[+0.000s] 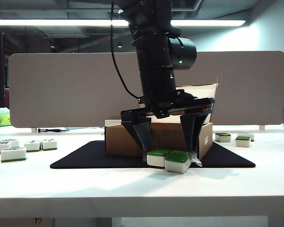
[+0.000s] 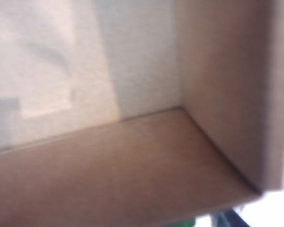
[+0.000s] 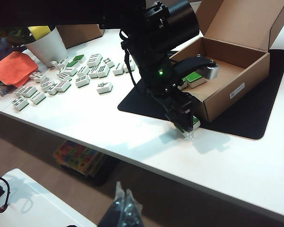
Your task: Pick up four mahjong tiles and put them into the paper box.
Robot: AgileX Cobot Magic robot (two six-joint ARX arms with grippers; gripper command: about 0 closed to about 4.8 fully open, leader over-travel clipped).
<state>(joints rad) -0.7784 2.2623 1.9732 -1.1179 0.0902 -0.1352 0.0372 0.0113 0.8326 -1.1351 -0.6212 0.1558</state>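
The left wrist view is blurred, showing mostly the paper box [image 2: 132, 165] interior.

Nothing legible showing anywhere. Small white label [image 3: 236, 90] sitting on the paper box [image 3: 236, 71] side, print too tiny to read; white tiles [image 3: 68, 78] bearing dark marks, undecipherable.

Green-backed mahjong tiles [image 1: 169, 160] before open paper box [image 1: 206, 137]

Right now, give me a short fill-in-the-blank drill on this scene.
1. The left gripper stands open over two ___-backed tiles at the black mat's front edge.
2. The cardboard box has its lid ___.
3. The right gripper, off the table edge, holds ___.
Missing words: green; open; nothing.
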